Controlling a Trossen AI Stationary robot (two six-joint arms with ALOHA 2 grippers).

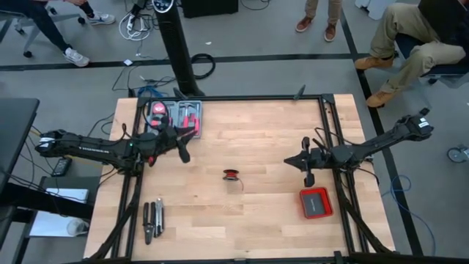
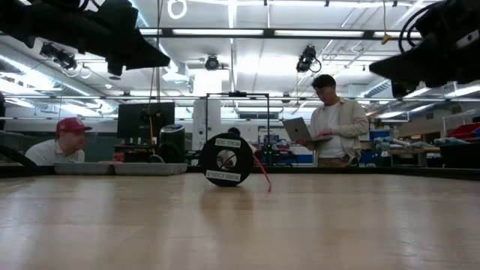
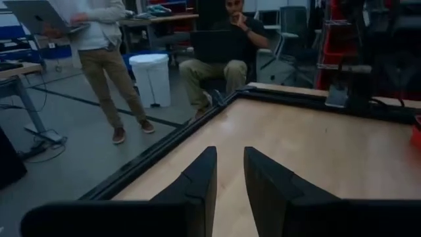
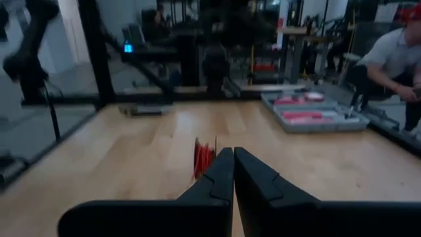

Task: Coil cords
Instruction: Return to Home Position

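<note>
Both arms hang above the bench (image 1: 264,132), each stretched in low from its own side and held nearly level at the wrist. The left end effector (image 1: 183,152) is near the far left corner, just beside a grey tray (image 1: 176,116). Its wrist view shows the fingers (image 3: 202,179) parted by a narrow gap, with nothing between them. The right end effector (image 1: 309,177) hovers near the right edge, close to a red box (image 1: 316,202). Its fingers (image 4: 220,176) are pressed together and empty.

The spool (image 1: 231,174), wound with red wire, stands on edge mid-bench, between the two arms and well apart from both. A short red tail (image 2: 262,172) trails from it down to the wood.

From bench height the arms are only dark shapes cut off by the top edge, and the label on the spool's face is too small to read. In the right wrist view the fingers hide the spool's lower part. A few hand tools (image 1: 152,220) lie near the front left corner, too small to tell apart. Beyond the bench a person (image 2: 331,124) stands holding a laptop.
</note>
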